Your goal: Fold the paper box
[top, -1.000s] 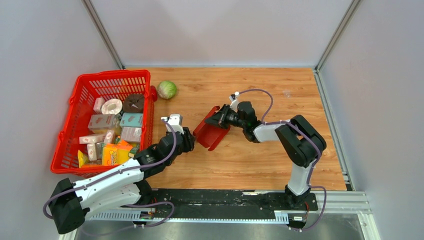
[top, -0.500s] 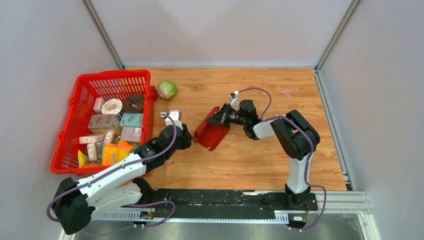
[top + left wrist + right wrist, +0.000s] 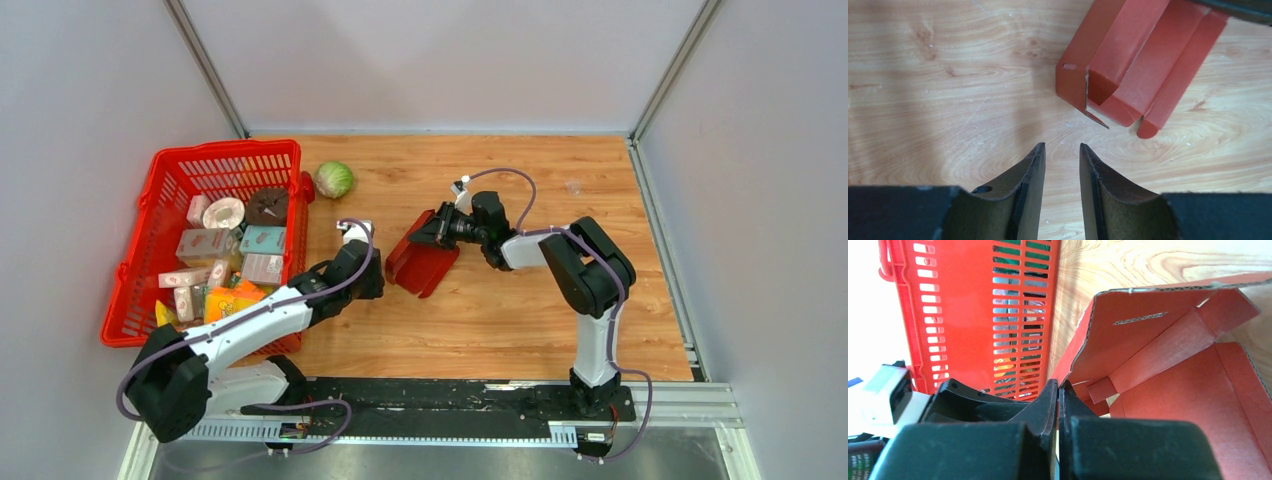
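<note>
- Top external view: the paper box, dark red and partly folded, is at the centre of the counter. It is tilted, with its lower left part down toward the wood and its upper left edge raised.
- The right arm reaches in from the right of the frame. The right jaws are closed on the raised upper left edge of the paper box.
- The left arm reaches in from the lower left. The left jaws are just left of the paper box and apart from it.
- A red mesh basket holding small cartons stands at the left of the frame. A cabbage lies just beside its upper right corner.
- Left wrist view: the left jaws are at the bottom centre, parted by a narrow gap with nothing between them. Bare counter shows through the gap.
- The paper box fills the upper right. Its raised walls form an open channel, and its nearest corner points down toward the jaws without touching them.
- Right wrist view: the right jaws are at the bottom centre, pressed together with no gap. A cardboard edge of the paper box runs down into their tips.
- The inner faces of the box fill the right half, with a cut slot in the upper panel. The basket fills the upper left.
</note>
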Available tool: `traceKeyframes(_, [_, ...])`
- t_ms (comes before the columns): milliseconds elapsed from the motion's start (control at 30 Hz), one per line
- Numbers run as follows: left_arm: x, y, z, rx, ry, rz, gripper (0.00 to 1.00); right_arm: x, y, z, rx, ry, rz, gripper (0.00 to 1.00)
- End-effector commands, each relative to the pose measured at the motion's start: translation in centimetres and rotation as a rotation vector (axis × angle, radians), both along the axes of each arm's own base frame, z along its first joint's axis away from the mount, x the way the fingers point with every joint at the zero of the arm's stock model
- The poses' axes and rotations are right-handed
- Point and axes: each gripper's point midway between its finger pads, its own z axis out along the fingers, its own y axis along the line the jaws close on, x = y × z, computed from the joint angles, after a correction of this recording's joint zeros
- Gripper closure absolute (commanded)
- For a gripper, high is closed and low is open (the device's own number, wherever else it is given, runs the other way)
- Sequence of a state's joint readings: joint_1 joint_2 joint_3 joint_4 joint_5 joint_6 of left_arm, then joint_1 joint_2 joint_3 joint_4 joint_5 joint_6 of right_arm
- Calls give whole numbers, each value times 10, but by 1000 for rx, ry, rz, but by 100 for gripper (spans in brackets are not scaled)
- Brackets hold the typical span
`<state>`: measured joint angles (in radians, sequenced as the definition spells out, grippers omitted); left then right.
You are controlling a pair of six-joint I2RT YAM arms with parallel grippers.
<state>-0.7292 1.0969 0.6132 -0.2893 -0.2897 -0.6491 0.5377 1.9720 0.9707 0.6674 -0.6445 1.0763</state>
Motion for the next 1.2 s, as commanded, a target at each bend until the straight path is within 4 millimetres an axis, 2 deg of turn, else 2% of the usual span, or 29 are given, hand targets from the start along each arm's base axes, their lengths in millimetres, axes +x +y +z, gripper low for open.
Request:
traceKeyframes(0, [14,-10,4,-28,-22,20,61,9,1,-11,-30,24,-31,100])
traceKeyframes(133, [24,-17,9,-21,-38,9,59,10,2,-10,-20,50,-39,100])
traceKeyframes(267, [35,-26,8,3,-39,-8,59,10,4,-16,-14,91,-40,100])
traceKeyframes(300, [37,-28,2,21,-25,-16,59,10,4,-18,-15,95,-40,100])
traceKeyframes(500, [56,-44,12,16,-66,-39,62,10,2,-21,-24,105,-51,100])
traceKeyframes(700, [62,-39,14,13,-91,16,67,10,1,-21,-31,109,-53,100])
traceKeyframes(800, [60,-41,20,-14,-109,1,63,11,1,-24,-41,110,-52,100])
traceKeyframes(867, [55,-42,22,-24,-97,-14,57,11,1,-26,-48,111,-52,100])
traceKeyframes(1067, [26,-23,12,-94,-23,70,53,10,-1,-25,-50,106,-57,100])
traceKeyframes(1100, [26,-24,20,-149,-55,86,52,11,-1,-24,-49,105,-59,100])
traceKeyframes(1133, [21,-17,8,-146,-49,103,48,11,-1,-23,-47,104,-59,100])
traceKeyframes(1167, [21,-15,8,-160,-63,118,46,10,0,-22,-43,106,-59,100])
